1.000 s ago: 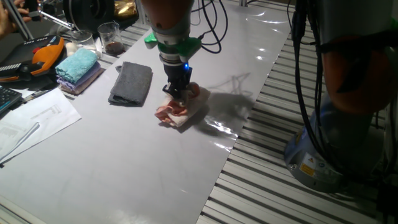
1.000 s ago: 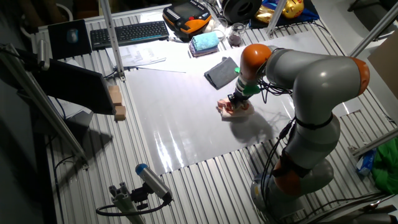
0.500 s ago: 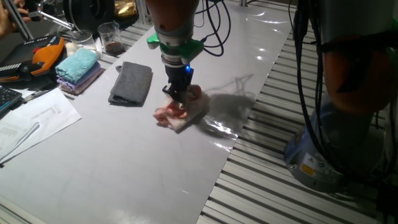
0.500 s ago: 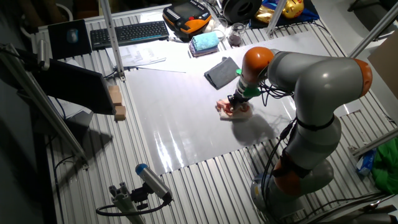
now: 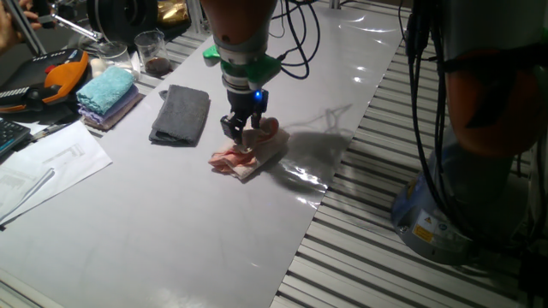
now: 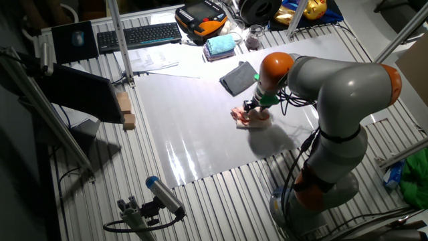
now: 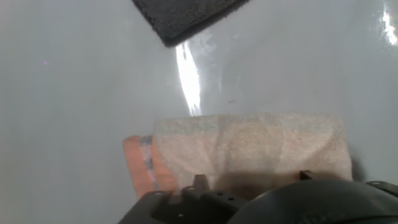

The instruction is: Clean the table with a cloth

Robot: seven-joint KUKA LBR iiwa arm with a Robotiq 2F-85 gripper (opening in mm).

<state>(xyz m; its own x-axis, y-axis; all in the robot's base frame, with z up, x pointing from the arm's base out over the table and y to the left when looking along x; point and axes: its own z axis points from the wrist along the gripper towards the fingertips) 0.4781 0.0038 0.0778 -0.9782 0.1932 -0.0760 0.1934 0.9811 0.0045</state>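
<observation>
The cloth (image 5: 244, 154) lies bunched on the table (image 5: 171, 231), toward the edge nearest the arm's base, pink and peach folds spilling out to one side. In the hand view it fills the lower half of the picture, a pale terry panel (image 7: 249, 149) with a peach hem showing at its left. I read the bunching as the result of being pushed along the surface rather than laid flat, though that is my judgement.

My gripper (image 5: 242, 131) sits directly above the cloth, pointing straight down, with its fingertips right at the top folds. In the other fixed view the gripper (image 6: 252, 112) looks just as close. The fingers are parted and opening over the fabric, though the hand camera shows only the dark housing. The vertical pose makes sense for letting go: opening from above leaves the cloth lying on the table.

Just beyond, a dark grey cloth (image 5: 181, 114) lies folded, apart from the pink one, its corner visible at the top of the hand view. Farther back a teal towel (image 5: 108, 87) rests on a small stack, beside a glass (image 5: 152, 53). Both are well clear of my wiping lane.
</observation>
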